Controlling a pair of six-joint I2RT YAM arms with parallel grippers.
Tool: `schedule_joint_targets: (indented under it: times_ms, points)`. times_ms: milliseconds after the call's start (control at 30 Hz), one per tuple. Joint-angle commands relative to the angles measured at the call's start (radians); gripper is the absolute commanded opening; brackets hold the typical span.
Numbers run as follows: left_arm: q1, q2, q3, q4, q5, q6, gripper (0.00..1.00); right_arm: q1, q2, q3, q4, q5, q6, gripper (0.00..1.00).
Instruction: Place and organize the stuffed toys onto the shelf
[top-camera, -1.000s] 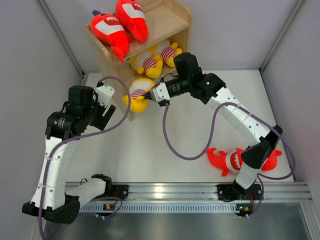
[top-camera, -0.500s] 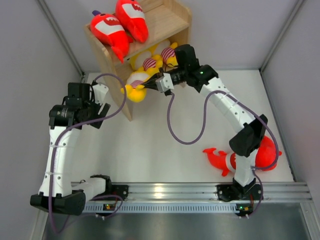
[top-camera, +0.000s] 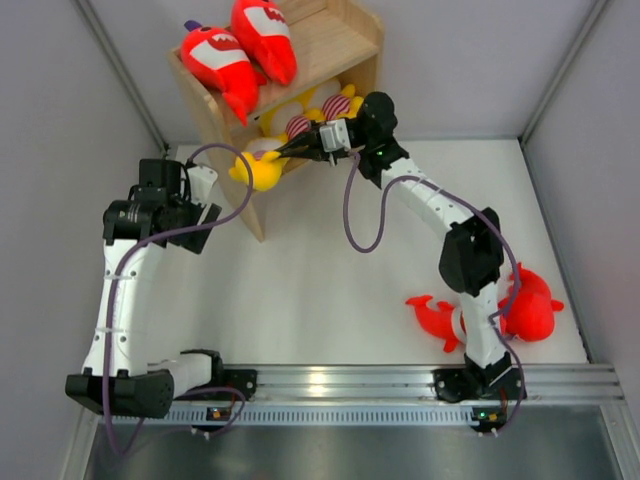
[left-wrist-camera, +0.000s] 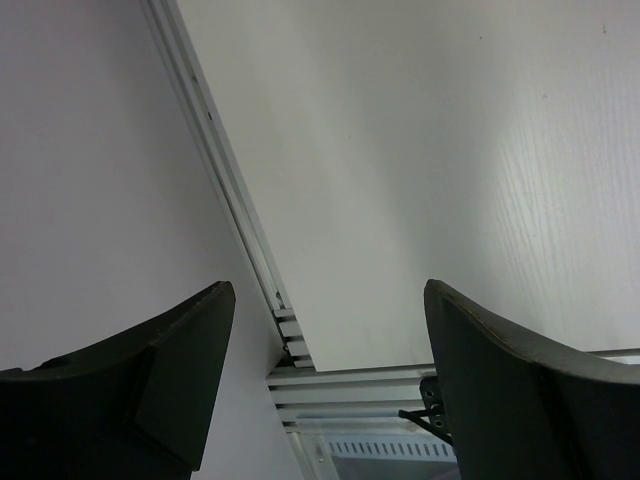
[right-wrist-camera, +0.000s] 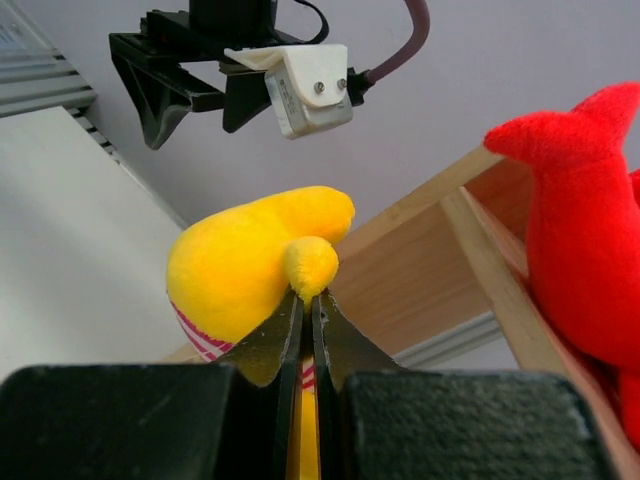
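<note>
My right gripper (top-camera: 284, 153) is shut on a small limb of a yellow plush in a red-white striped shirt (top-camera: 257, 167), holding it in the air at the front left corner of the wooden shelf (top-camera: 345, 40). The right wrist view shows the plush (right-wrist-camera: 245, 265) pinched at the fingertips (right-wrist-camera: 308, 300), with the shelf's side panel (right-wrist-camera: 430, 260) just behind it. Two more yellow plushes (top-camera: 300, 127) lie in the lower tier. Two red sharks (top-camera: 215, 60) rest on the top tier. My left gripper (top-camera: 200, 222) hangs open and empty left of the shelf.
Two red sharks (top-camera: 437, 318) (top-camera: 532, 305) lie on the table at the near right, beside the right arm's base. Grey walls enclose the table on the left, back and right. The aluminium rail (left-wrist-camera: 350, 385) runs along the near edge.
My right gripper has carried the yellow plush slightly toward the back, at the shelf's front left corner. The left arm has drawn back slightly.
</note>
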Motion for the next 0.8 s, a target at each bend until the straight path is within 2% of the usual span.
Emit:
schedule_joint_targets:
  times_ms: [0, 33, 67, 100, 167, 233, 333, 400, 433, 467, 500, 533, 600, 633, 767]
  points:
    - [0.006, -0.001, 0.035, -0.003, 0.024, 0.012, 0.82, -0.019, 0.098, 0.055, 0.650, -0.118, 0.616, 0.00]
    - [0.006, -0.003, 0.036, -0.001, 0.027, 0.012, 0.82, -0.020, 0.162, 0.094, 0.762, -0.135, 0.692, 0.00]
    - [0.006, -0.003, 0.036, -0.001, 0.032, 0.014, 0.82, -0.023, 0.196, 0.135, 0.813, -0.138, 0.832, 0.00]
    - [0.006, -0.003, 0.036, -0.003, 0.035, 0.011, 0.82, -0.027, 0.228, 0.211, 0.852, -0.141, 0.890, 0.00]
    - [0.005, -0.004, 0.035, -0.003, 0.040, 0.009, 0.82, -0.033, 0.278, 0.249, 0.910, -0.132, 0.973, 0.00]
    - [0.005, -0.006, 0.033, -0.001, 0.041, 0.009, 0.82, -0.045, 0.254, 0.206, 0.881, -0.094, 0.950, 0.00]
    - [0.006, -0.009, 0.033, -0.003, 0.047, 0.008, 0.82, -0.060, 0.172, 0.114, 0.715, -0.045, 0.812, 0.01]
    - [0.005, -0.009, 0.035, -0.003, 0.053, 0.006, 0.82, -0.066, 0.079, 0.019, 0.430, -0.002, 0.557, 0.01]
    - [0.006, -0.009, 0.040, -0.003, 0.058, 0.005, 0.82, -0.065, 0.045, -0.002, 0.274, 0.065, 0.412, 0.01]
    - [0.005, -0.009, 0.041, -0.004, 0.070, 0.005, 0.82, -0.062, 0.013, 0.011, 0.025, 0.122, 0.015, 0.01]
    - [0.005, -0.010, 0.047, -0.003, 0.081, 0.005, 0.82, -0.045, -0.021, 0.043, -0.403, 0.180, -0.195, 0.00]
    - [0.005, -0.009, 0.052, -0.003, 0.095, 0.006, 0.82, -0.034, -0.026, 0.059, -0.483, 0.232, -0.314, 0.00]
    - [0.005, -0.007, 0.064, -0.004, 0.141, 0.008, 0.81, -0.036, -0.021, 0.025, -0.298, 0.163, -0.180, 0.00]
    - [0.003, -0.004, 0.067, -0.004, 0.173, 0.008, 0.81, -0.040, -0.017, 0.019, -0.291, 0.165, -0.132, 0.00]
    - [-0.002, 0.011, 0.079, -0.003, 0.214, 0.006, 0.81, -0.039, -0.015, 0.004, -0.337, 0.193, -0.182, 0.00]
